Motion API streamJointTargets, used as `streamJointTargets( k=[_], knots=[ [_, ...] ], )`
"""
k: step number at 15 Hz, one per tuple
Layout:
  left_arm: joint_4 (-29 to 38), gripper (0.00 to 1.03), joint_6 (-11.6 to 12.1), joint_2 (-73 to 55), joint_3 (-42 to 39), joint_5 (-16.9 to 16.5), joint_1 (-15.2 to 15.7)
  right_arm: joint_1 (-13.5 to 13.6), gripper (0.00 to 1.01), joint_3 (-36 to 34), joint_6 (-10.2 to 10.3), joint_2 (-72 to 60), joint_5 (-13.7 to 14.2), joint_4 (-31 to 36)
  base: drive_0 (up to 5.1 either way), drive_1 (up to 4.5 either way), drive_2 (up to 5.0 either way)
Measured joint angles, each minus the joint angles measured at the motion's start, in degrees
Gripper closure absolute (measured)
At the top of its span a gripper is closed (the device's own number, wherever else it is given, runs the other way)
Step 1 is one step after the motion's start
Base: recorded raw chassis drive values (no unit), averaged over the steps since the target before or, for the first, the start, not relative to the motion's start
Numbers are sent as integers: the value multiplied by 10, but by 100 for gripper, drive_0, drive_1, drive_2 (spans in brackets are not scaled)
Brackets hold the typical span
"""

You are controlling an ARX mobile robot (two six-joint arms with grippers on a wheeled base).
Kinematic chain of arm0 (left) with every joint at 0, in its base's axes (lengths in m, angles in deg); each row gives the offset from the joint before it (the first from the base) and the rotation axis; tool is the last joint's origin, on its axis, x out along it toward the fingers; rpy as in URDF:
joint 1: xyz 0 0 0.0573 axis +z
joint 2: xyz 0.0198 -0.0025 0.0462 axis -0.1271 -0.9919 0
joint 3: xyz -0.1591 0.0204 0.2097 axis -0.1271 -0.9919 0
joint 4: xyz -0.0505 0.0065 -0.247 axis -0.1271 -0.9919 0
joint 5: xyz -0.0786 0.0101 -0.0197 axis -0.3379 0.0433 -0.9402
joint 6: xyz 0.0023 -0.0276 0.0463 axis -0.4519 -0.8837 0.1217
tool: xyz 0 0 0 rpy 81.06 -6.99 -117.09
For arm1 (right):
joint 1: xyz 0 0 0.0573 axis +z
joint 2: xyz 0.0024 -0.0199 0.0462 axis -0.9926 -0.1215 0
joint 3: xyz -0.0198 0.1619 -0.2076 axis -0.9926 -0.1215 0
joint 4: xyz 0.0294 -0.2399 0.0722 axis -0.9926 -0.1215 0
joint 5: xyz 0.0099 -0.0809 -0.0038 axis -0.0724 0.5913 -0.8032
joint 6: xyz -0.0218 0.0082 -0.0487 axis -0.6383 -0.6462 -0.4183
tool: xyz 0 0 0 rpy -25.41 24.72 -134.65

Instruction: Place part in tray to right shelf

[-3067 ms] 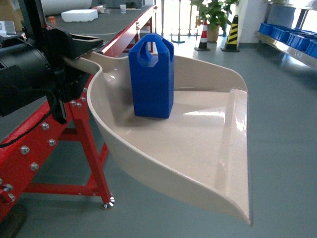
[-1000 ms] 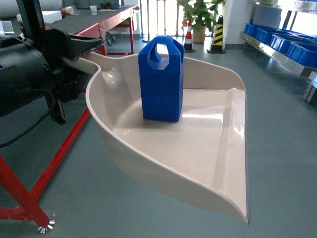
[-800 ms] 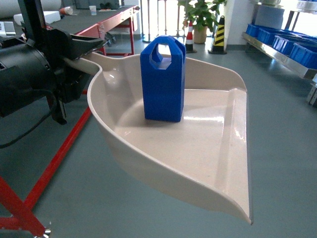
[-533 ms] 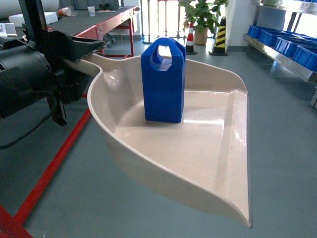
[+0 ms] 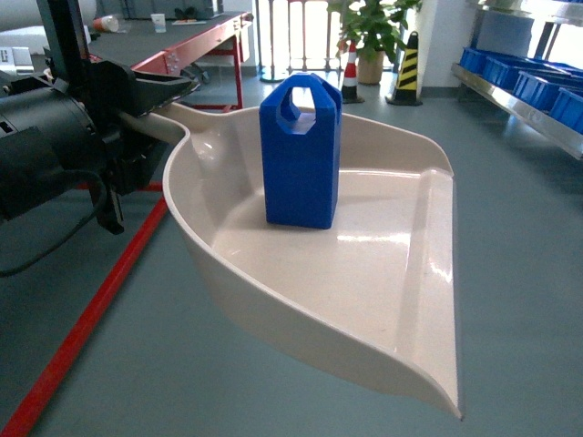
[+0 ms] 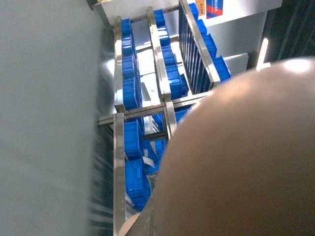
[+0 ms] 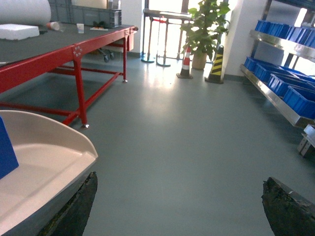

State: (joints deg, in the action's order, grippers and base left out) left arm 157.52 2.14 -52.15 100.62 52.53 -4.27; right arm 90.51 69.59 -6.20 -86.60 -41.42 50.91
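Left gripper [image 5: 150, 105], black, clamps the tray [image 5: 383, 300] by its rim at about 10 o'clock in the head view. Tray is carried in the air over grey floor [image 5: 519, 228], flat lip toward 4 o'clock. Part [image 5: 301, 155] stands upright on the tray bed, toward the gripped end. Right gripper [image 7: 179, 206]: fingers spread wide, nothing between them, tray edge just beside the left finger. Right shelf [image 5: 519, 96] with blue crates [image 5: 537, 84] at 2 o'clock, well apart. Red-framed table [image 7: 59, 56] at 11 o'clock.
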Motion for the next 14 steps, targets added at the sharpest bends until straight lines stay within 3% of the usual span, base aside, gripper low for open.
streamJointTargets(
  k=[14],
  knots=[
    [1,90,0,0,0,0,0,0,3,0,0,0,0,-1,-6,399,-412]
  ],
)
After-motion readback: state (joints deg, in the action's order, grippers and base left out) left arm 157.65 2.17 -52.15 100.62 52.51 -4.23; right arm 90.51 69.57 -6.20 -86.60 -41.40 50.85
